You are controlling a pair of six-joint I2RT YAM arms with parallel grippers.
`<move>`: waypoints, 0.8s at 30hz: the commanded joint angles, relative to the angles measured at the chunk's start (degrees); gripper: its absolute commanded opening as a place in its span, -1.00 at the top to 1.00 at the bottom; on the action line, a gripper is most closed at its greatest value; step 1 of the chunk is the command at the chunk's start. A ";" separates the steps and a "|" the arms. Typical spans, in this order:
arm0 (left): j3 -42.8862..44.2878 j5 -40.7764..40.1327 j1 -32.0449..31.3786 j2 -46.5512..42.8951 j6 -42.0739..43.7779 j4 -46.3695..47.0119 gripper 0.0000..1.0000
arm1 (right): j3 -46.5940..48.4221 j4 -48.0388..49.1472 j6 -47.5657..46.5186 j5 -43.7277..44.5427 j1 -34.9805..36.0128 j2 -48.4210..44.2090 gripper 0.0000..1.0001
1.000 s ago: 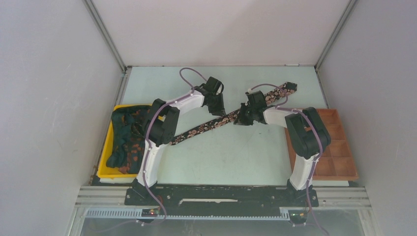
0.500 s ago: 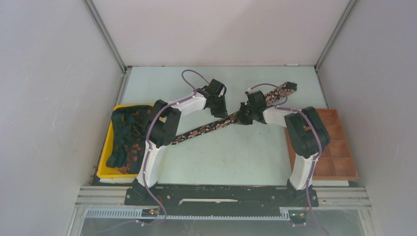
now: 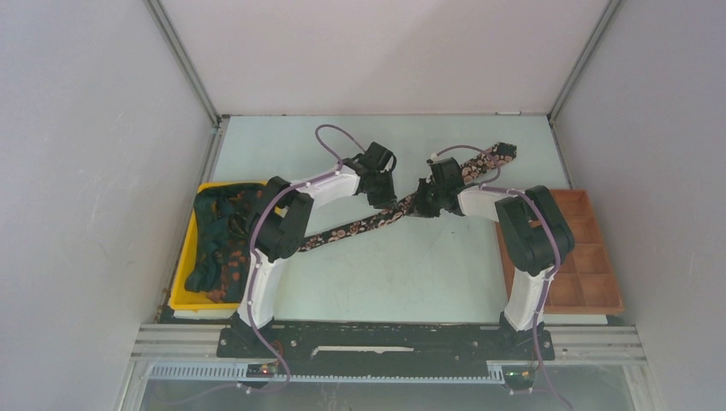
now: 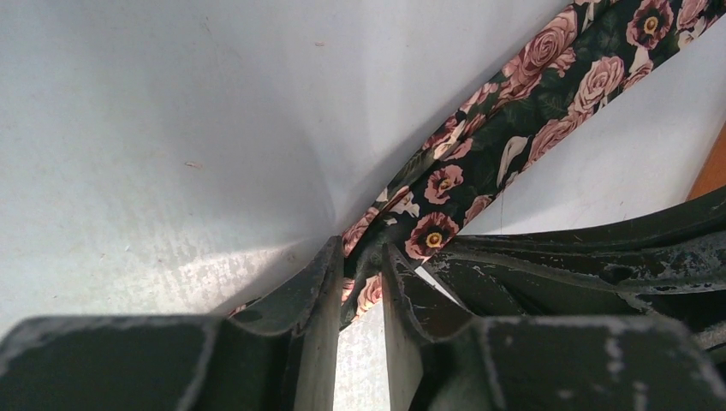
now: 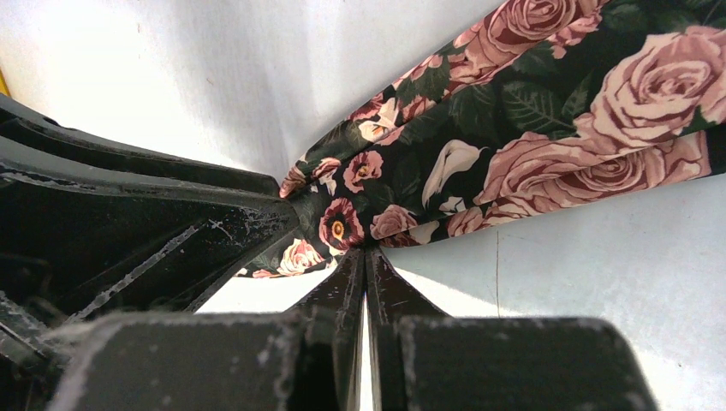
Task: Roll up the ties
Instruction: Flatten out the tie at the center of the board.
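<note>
Top external: tie point(image 3: 351, 229) between bin point(image 3: 192, 302), tray point(image 3: 601, 284)

That black rose-print cloth tie point(image 5: 531, 145) looks like a soft, matt weave with no real sheen. The black plastic left gripper point(image 4: 361, 257) is scuffed pale and rough-looking. The pale table top point(image 3: 402, 265) is smooth and mostly matt, and the yellow plastic bin point(image 3: 190, 300) is slightly glossy.

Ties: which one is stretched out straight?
The tie running diagonally across the table, pinched by the right gripper; the other ties lie heaped in the yellow bin.
</note>
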 commanded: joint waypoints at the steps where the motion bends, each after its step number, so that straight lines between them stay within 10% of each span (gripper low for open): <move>1: -1.11 -2.13 -0.77 -4.09 -1.71 -1.13 0.42 | -0.21 -2.92 -0.58 3.00 0.02 2.49 0.92; 16: -3.73 -14.98 0.59 -14.76 2.60 -1.80 -0.24 | -0.25 -5.20 -3.46 4.52 1.48 -1.40 0.93; 24: -23.92 -26.11 0.63 -35.78 2.47 -0.83 -0.33 | -0.25 -6.31 -5.99 7.09 4.98 -7.02 0.95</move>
